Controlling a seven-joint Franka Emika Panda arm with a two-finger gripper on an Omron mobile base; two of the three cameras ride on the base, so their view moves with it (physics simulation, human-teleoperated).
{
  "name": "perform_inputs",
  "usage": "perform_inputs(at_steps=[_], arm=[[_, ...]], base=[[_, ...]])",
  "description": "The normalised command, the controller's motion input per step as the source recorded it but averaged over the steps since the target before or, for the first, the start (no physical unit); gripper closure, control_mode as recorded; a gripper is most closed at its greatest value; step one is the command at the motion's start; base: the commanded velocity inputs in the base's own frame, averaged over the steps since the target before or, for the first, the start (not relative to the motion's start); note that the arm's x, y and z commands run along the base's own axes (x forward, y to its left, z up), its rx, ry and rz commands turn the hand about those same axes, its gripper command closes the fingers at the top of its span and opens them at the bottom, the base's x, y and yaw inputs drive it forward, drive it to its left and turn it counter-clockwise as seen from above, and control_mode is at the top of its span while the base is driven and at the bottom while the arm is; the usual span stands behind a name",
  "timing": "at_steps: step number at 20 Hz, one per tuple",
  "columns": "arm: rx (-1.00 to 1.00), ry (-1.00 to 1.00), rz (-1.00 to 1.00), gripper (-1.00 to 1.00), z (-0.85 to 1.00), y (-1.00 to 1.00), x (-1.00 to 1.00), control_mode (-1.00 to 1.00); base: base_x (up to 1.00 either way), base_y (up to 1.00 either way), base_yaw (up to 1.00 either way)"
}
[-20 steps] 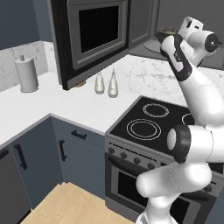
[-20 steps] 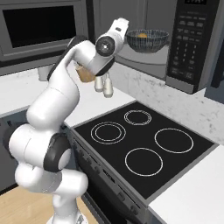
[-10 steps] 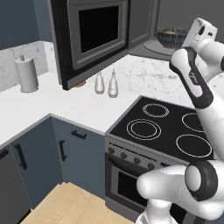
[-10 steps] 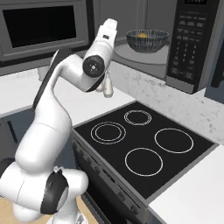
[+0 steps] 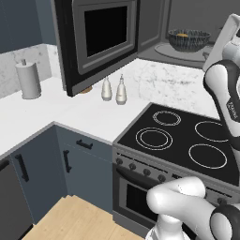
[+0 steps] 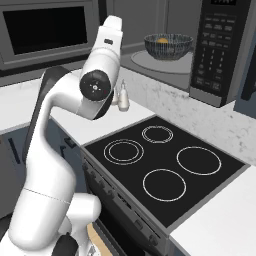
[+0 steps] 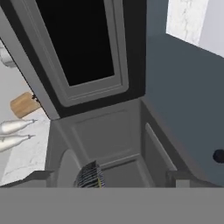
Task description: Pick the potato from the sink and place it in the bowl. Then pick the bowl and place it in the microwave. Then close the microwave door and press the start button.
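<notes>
Bowl and potato sit inside the open microwave above a white marble bench.
The potato (image 6: pixel 163 39) is half hidden in the bowl (image 6: pixel 168 46) on the microwave (image 6: pixel 222 50) plate; the hand is open, door (image 5: pixel 97 42) ajar.

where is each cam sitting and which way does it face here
Left base view: behind the arm to its left, facing the open microwave door and stove; white arm at right.
Right base view: behind to its right, facing the microwave; arm at left.
Hand view: on the hand, aimed at the microwave door.
Both base views share the bowl holding the potato inside the microwave.
</notes>
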Motion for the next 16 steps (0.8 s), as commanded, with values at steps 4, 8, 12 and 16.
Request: perform_inputs(at_steps=[4, 8, 12, 16], arm=[[0.03, 0.05, 0.03, -1.0, 0.13, 0.58, -1.0, -1.0], [0.08, -0.03, 0.0, -1.0, 0.0, 0.89, -1.0, -1.0], [0.07, -0.14, 0.0, -1.0, -0.02, 0.94, -1.0, -1.0], [0.01, -0.09, -0.06, -1.0, -0.01, 0.89, -0.95, -1.0]], base=[[0.0, 0.0, 0.0], [0.0, 0.0, 0.0], [0.0, 0.0, 0.0], [0.0, 0.0, 0.0]])
